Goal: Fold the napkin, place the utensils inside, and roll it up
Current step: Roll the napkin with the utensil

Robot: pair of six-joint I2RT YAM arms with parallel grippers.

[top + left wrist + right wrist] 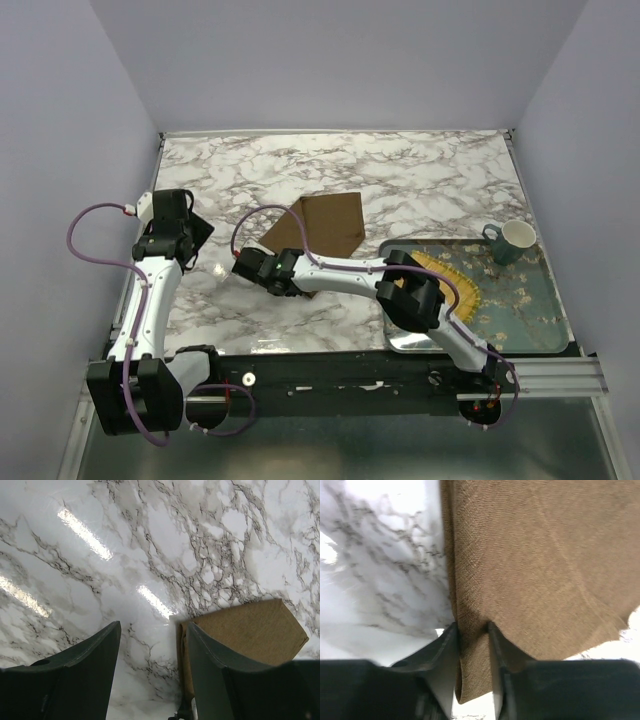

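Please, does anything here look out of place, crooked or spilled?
Nothing looks spilled or broken. The brown napkin lies askew on the marble table, and its near edge lies in a raised fold between the fingers of the right gripper.

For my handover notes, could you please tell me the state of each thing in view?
napkin: lying on the table, one edge between the right gripper's fingers.
right gripper: closing on the napkin's edge.
left gripper: open, holding nothing.
mug: upright on the tray.
yellow mat: on the tray, partly hidden.
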